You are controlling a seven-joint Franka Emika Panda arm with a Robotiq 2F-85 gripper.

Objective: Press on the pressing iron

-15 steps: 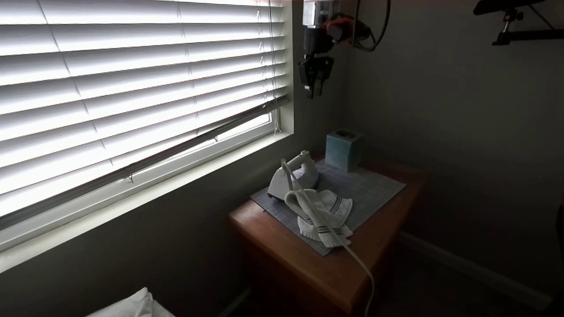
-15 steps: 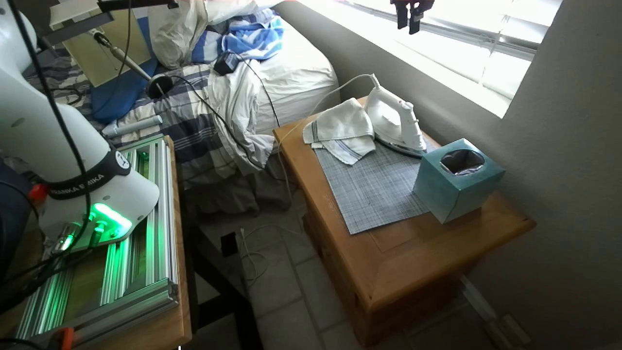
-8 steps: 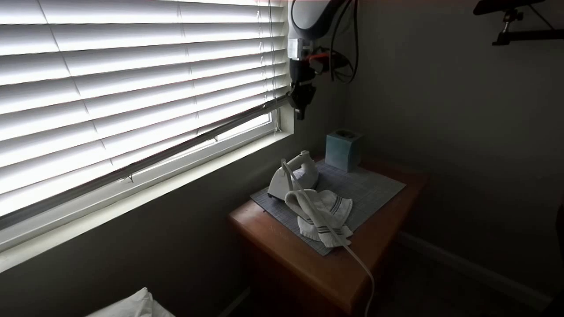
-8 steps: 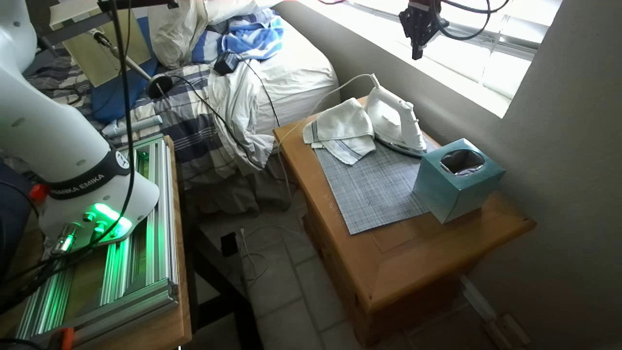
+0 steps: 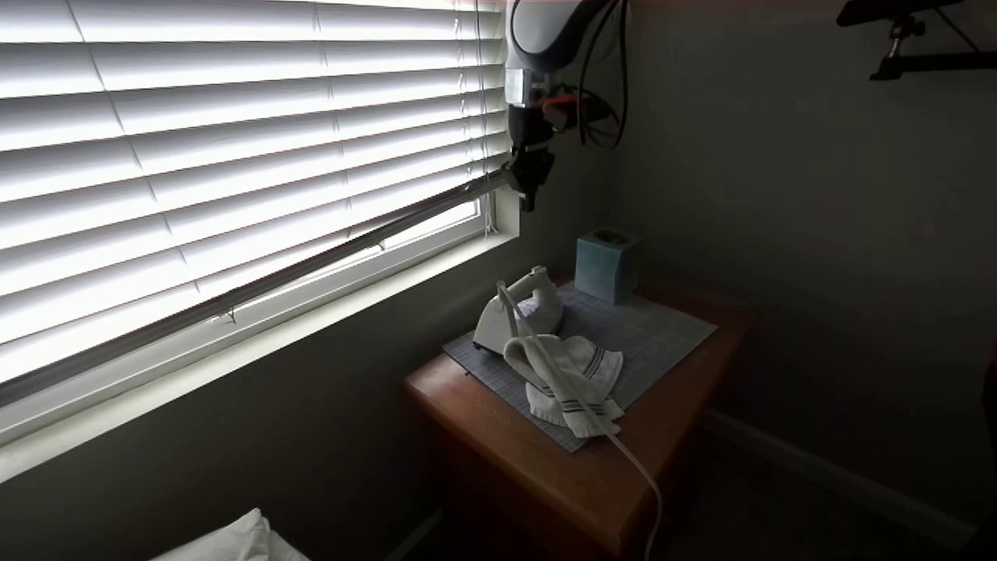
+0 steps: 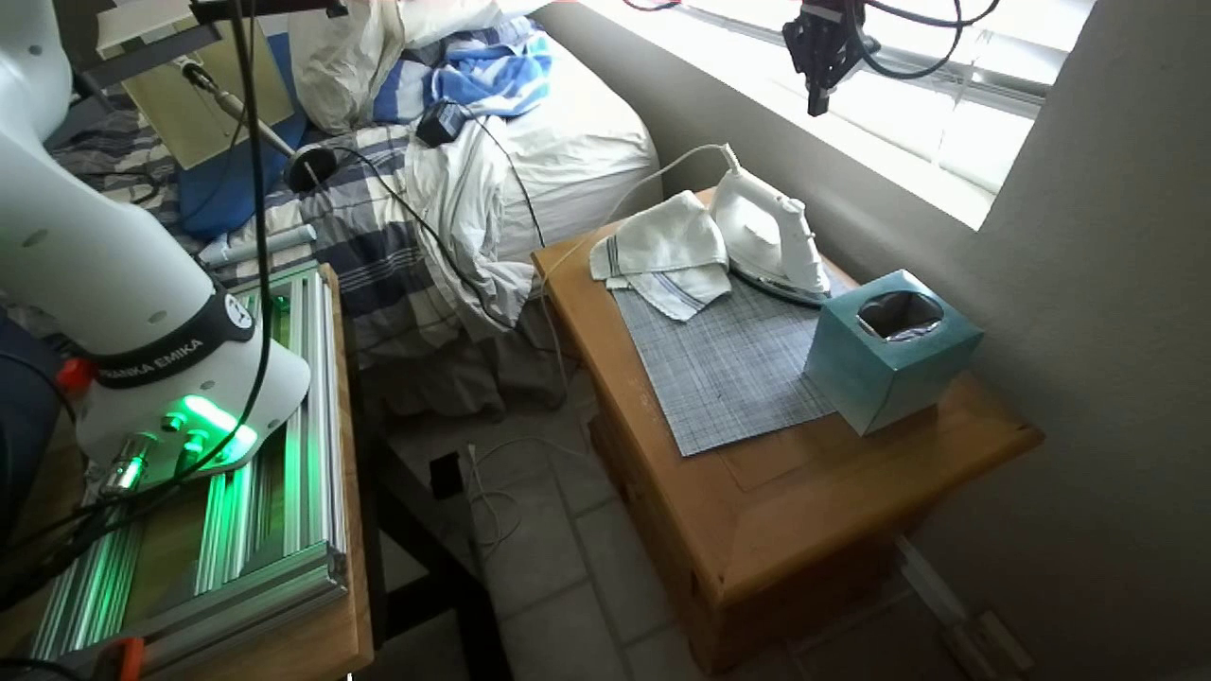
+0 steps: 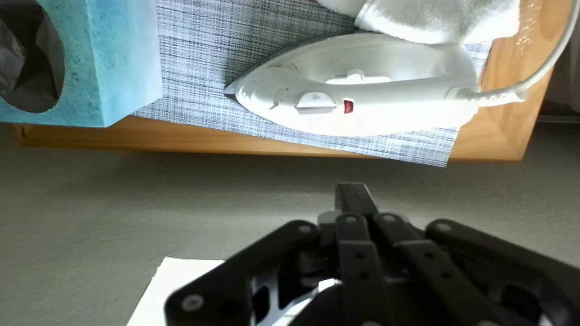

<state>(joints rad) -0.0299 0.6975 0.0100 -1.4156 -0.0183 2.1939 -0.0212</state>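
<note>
Away from the iron [image 6: 768, 235], the arm's band [image 6: 175, 356] reads "FRANKA EMIKA".

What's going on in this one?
A robot arm has its gripper up by the window blinds, shut and holding nothing. A white iron rests on a grey placemat on a wooden table, beside a striped cloth and near a blue tissue box. The task is to press on the iron, but the gripper is apart from it, so it isn't being pressed at this moment.
</note>
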